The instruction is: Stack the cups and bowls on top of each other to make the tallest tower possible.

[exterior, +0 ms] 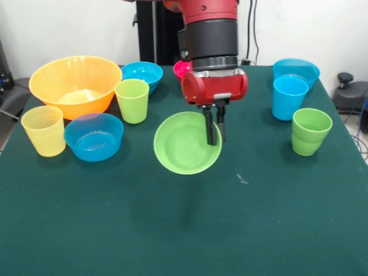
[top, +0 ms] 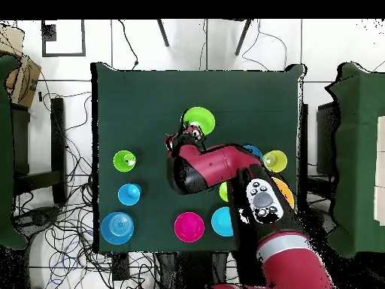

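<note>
- Slippage looks like the main risk in the front view: the red and black gripper pinches only 1 rim edge of the small round green plastic bowl, its 2 dark fingers pressed together on the wall, and the bowl hangs tilted above the dark green table, so a quick swing could twist it loose.
- Collision is a second hazard, I judge: the yellow-green tapered plastic cup and the shallow blue plastic bowl stand near the carried bowl's left.
- Hidden in this view: the small red plastic bowl shows only a sliver behind the arm, and no tower stands yet; the green stepped plastic cup sits close to the blue cup at the right.
- Overhead, the green bowl shows beyond the wrist, but the arm covers the fingers, most of the large yellow-orange plastic bowl and part of the yellow-green cup, so clearances there cannot be read.
</note>
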Tool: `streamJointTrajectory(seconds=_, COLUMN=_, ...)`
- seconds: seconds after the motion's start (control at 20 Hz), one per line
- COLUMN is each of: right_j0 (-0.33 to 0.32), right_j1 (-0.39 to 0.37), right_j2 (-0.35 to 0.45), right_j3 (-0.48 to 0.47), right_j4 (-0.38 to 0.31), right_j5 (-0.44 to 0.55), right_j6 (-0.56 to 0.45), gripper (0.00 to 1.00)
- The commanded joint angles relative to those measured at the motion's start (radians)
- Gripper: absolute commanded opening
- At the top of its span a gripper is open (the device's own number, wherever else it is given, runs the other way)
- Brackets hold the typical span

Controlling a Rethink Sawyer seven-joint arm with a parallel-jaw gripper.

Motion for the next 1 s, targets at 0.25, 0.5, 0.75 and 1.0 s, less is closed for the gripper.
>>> streamJointTrajectory(seconds=0.25, right_j0=0.060, right_j1=0.073, right_j2=-0.061, right_j3=0.011, right_j4=0.025, right_j5=-0.009, right_j6=0.150, gripper=0.00)
streamJointTrajectory(seconds=0.5, right_j0=0.044, right_j1=0.068, right_j2=-0.036, right_j3=0.020, right_j4=0.032, right_j5=0.071, right_j6=0.109, gripper=0.00)
streamJointTrajectory(seconds=0.75, right_j0=0.043, right_j1=0.069, right_j2=-0.036, right_j3=0.018, right_j4=0.003, right_j5=0.105, right_j6=0.064, gripper=0.00)
streamJointTrajectory(seconds=1.0, right_j0=0.060, right_j1=0.073, right_j2=-0.061, right_j3=0.022, right_j4=0.009, right_j5=0.087, right_j6=0.087, gripper=0.00)
